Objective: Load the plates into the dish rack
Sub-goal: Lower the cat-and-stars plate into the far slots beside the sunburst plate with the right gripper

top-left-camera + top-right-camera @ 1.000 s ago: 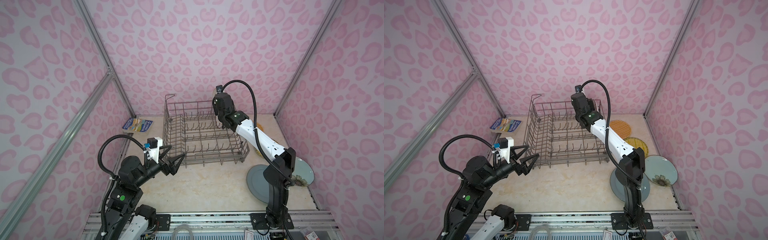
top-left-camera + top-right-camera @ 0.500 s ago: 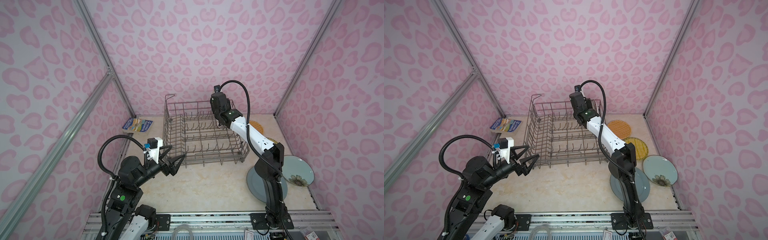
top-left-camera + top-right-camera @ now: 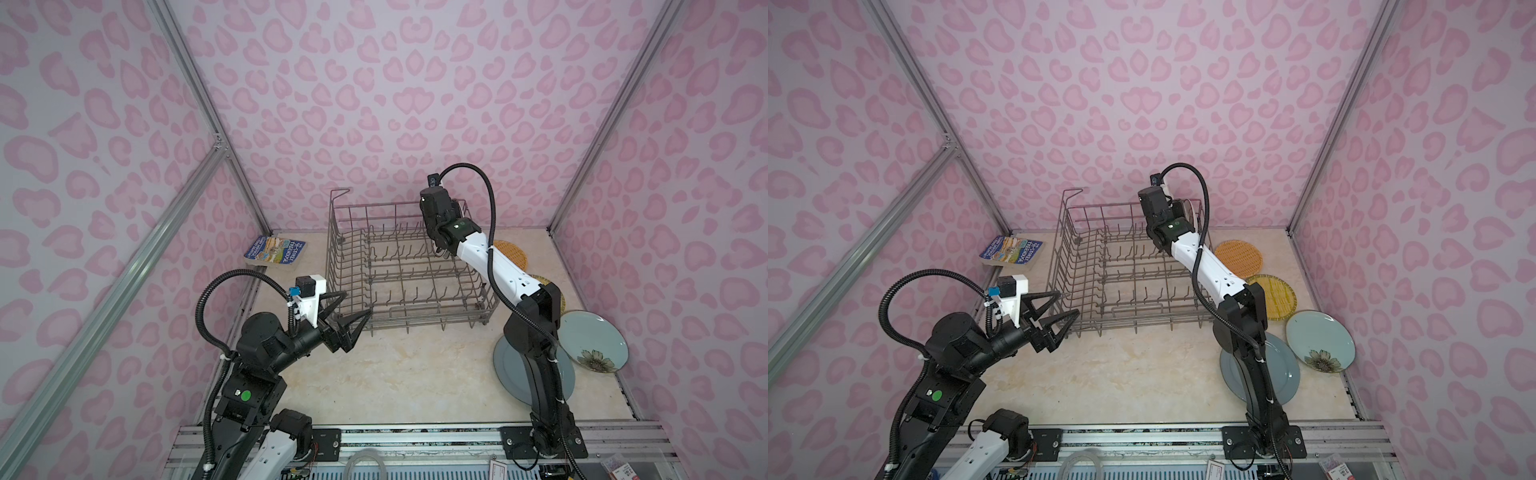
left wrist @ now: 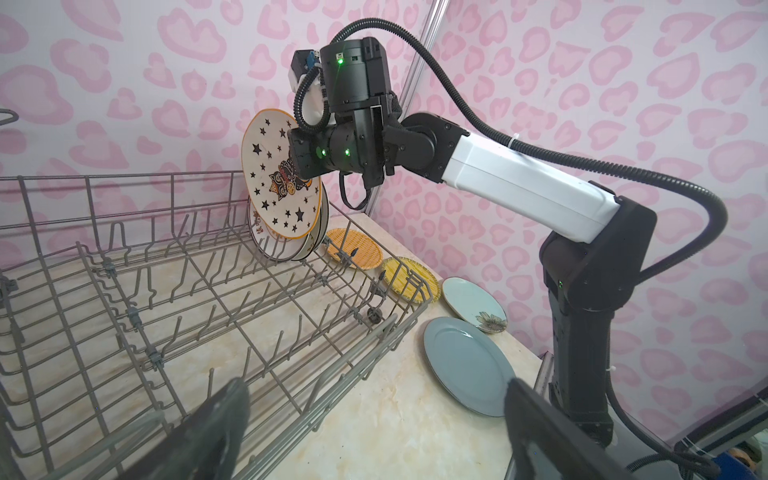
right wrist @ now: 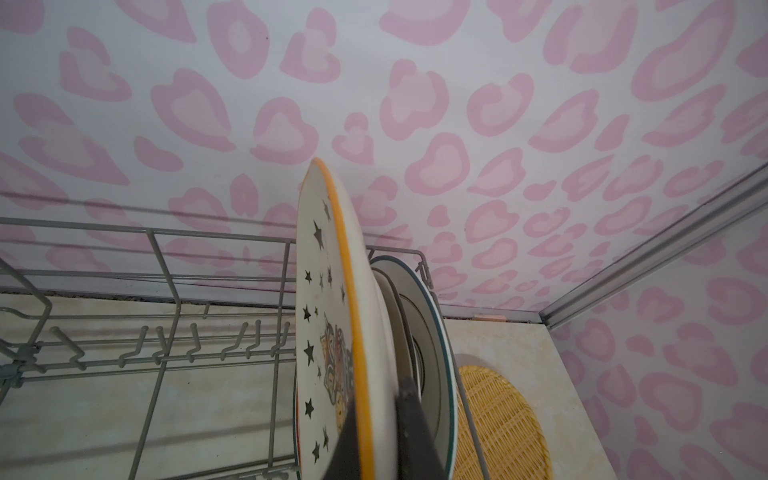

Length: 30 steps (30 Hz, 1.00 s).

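Right gripper [image 5: 380, 436] has edged toward the rack's [image 3: 399, 278] far corner, clamping the orange-rimmed starred plate [image 4: 270, 178] upright beside two racked plates [image 5: 432, 332]; left gripper [image 3: 357, 302] gapes empty.

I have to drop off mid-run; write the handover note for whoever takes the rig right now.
Right gripper: shut on the starred cat plate, held on edge over the dish rack's far right corner, apparently not yet seated.
Left gripper: open, empty, hovering at the rack's near left corner.
Done: two dark-rimmed white plates stand in that far right corner.
Left: seat the starred plate, then load the four lying on the table right of the rack: orange woven plate, yellow woven plate, pale blue-green flower plate, grey-blue plate.
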{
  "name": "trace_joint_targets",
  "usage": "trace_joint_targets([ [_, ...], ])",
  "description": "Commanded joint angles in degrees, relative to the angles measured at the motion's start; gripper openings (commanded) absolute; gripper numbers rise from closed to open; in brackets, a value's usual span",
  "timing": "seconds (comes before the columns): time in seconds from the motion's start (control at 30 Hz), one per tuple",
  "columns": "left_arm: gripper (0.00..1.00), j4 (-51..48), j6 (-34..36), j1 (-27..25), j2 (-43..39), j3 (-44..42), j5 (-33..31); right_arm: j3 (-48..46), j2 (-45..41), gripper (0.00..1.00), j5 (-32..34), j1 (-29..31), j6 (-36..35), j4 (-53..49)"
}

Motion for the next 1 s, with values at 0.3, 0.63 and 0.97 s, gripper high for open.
trace_joint_targets([
  [0.3, 0.97, 2.25, 0.02, 0.07, 0.0, -0.37, 0.74, 1.02, 2.16, 0.0, 1.58, -0.22, 2.5, 4.11],
  [0.63, 0.97, 2.41, -0.18, 0.11, -0.03, -0.26, 1.01, 0.52, 3.72, 0.0, 1.67, -0.12, 6.68, 1.82],
  [0.97, 0.97, 2.59, -0.28, 0.24, -0.16, -0.28, 1.1, -1.38, 4.57, 0.0, 1.31, 0.28, 9.54, 0.82],
])
